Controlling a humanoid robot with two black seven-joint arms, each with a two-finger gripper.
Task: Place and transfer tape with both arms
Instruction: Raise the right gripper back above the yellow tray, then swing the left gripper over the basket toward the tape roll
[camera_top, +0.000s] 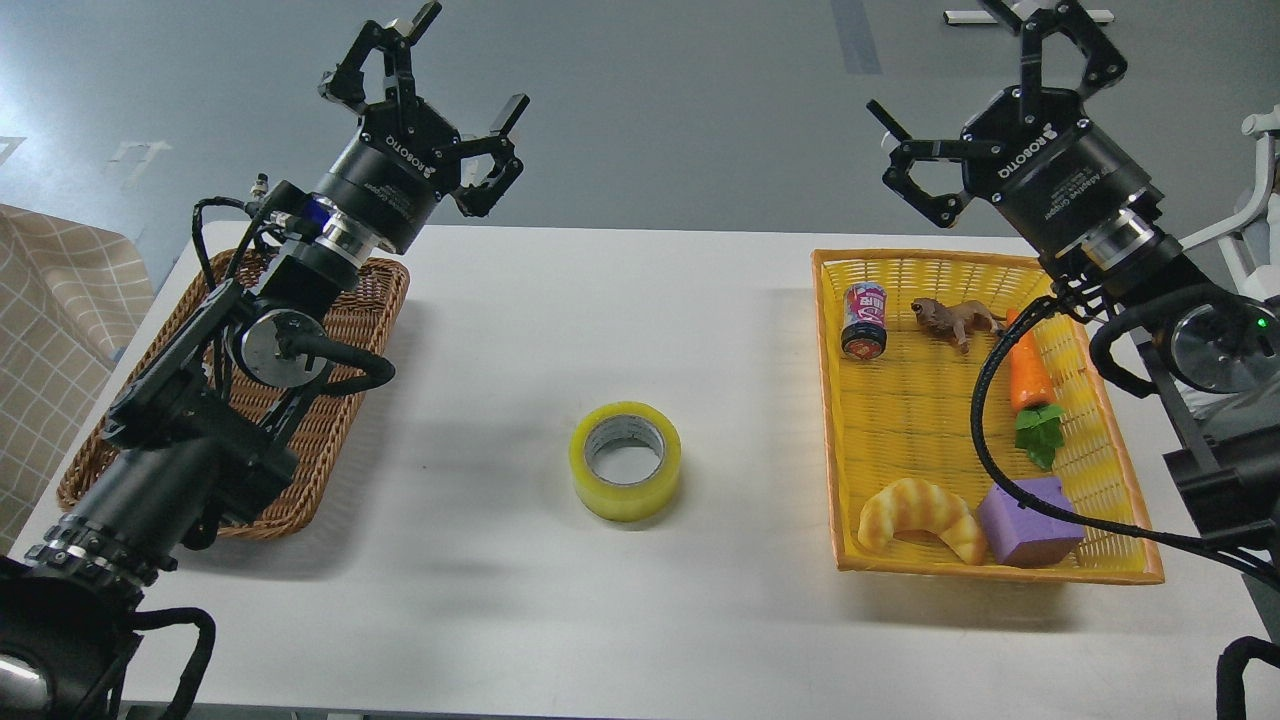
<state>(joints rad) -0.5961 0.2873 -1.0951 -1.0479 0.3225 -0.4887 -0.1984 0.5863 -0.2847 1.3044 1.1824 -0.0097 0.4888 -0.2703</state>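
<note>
White table (500, 600) holds the tape (626, 461) lying flat at centre; left gripper (440, 95) and right gripper (985, 95) hover above, fingers spread.

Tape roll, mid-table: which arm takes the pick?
Left, narrowly. The tape lies flat between both baskets, slightly nearer the yellow basket. The left gripper has bare table below; the right gripper must cross the yellow basket. Both are open and raised.
</note>
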